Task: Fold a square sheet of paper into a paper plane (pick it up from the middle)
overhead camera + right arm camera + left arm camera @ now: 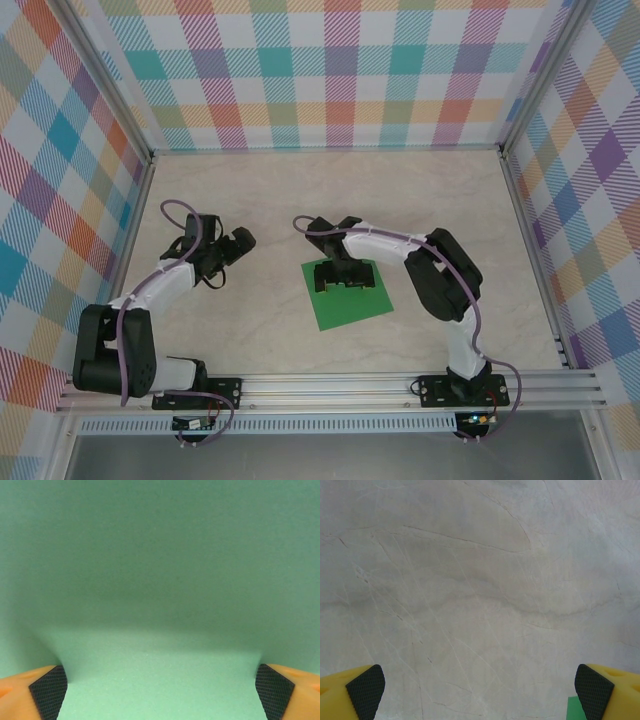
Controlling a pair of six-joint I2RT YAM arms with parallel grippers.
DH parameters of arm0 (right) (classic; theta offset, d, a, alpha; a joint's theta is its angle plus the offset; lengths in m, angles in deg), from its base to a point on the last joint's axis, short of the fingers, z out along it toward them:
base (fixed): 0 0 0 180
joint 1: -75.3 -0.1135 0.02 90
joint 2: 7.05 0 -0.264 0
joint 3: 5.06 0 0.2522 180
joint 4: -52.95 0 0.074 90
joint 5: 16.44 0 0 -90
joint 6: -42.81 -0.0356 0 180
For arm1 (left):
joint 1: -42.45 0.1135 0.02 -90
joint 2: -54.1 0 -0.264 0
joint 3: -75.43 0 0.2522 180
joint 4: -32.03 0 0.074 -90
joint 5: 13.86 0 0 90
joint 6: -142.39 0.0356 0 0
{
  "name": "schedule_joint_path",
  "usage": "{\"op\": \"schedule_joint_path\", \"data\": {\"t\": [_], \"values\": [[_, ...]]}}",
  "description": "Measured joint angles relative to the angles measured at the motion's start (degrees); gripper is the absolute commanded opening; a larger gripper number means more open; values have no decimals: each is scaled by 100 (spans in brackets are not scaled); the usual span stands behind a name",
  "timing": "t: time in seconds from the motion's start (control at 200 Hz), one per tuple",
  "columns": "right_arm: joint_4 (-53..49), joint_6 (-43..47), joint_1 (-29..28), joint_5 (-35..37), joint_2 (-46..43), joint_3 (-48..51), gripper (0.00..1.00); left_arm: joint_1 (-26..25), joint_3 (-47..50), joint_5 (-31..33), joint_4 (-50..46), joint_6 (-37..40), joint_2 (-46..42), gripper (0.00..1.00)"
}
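Overhead, right tool (341, 284) above green sheet (350, 308) (corners visible).

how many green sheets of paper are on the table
1: the square sheet of paper lies flat on the table, its far part under the open right gripper. Another stacked exactly beneath could not be told.

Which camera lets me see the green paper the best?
The top external view: the square sheet of paper shows its shape and corners, with the right gripper over its far part. The right wrist view is too close: a plain green surface; the left wrist view catches a tiny green bit.
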Motion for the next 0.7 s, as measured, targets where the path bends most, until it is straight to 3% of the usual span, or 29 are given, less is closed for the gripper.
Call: {"op": "schedule_joint_path", "data": {"t": [0.7], "values": [[195, 393, 160, -278, -11, 256, 88, -2, 0, -24, 2, 2, 238, 100]]}}
